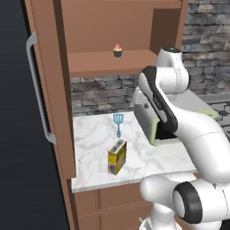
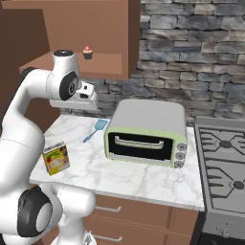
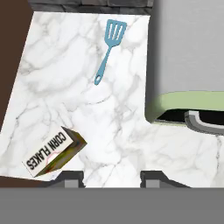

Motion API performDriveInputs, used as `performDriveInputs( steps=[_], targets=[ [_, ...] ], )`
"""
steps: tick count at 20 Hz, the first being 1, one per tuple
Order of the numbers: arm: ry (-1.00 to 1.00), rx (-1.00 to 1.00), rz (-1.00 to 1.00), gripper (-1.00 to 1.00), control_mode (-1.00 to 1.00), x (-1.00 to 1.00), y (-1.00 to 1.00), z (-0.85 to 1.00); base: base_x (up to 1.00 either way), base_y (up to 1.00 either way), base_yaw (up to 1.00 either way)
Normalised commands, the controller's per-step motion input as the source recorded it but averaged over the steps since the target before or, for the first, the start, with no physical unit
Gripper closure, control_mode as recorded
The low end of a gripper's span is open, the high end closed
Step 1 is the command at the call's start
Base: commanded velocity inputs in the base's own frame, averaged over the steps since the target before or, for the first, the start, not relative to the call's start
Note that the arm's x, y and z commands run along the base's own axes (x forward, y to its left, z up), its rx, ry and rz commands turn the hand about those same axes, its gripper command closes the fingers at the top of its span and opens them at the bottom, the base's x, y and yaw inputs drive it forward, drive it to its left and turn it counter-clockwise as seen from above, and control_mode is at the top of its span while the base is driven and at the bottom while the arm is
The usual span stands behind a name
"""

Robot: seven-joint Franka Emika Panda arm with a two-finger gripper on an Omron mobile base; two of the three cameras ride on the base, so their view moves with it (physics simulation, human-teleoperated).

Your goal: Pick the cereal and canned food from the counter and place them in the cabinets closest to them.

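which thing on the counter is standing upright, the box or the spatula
The cereal box: it stands upright near the counter's front edge, while the blue spatula lies flat farther back toward the stone wall.

I see a blue spatula lying at ten o'clock from the toaster oven; cupcake on shelf, stovetop at three o'clock.

The cereal box had "CORN FLAKES" in dark letters on its white top, seen in the hand view. In the base views the print on the box's front was too small to read. No other words or nos. could be read.
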Motion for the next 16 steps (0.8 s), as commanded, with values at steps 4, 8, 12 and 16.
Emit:
performDriveInputs(
  steps=[4,8,12,16],
  targets=[
    [0.0,0.0,0.0,-1.0,-1.0,-0.12,0.1,0.0,0.0,0.0,0.0],
    [0.0,0.0,0.0,-1.0,-1.0,-0.26,0.28,0.0,0.0,0.0,0.0],
    [0.0,-0.03,-0.01,-1.0,-1.0,-0.26,0.43,0.0,0.0,0.0,0.0],
    [0.0,-0.04,-0.05,-1.0,-1.0,-0.32,0.49,0.0,0.0,0.0,0.0]
  ],
)
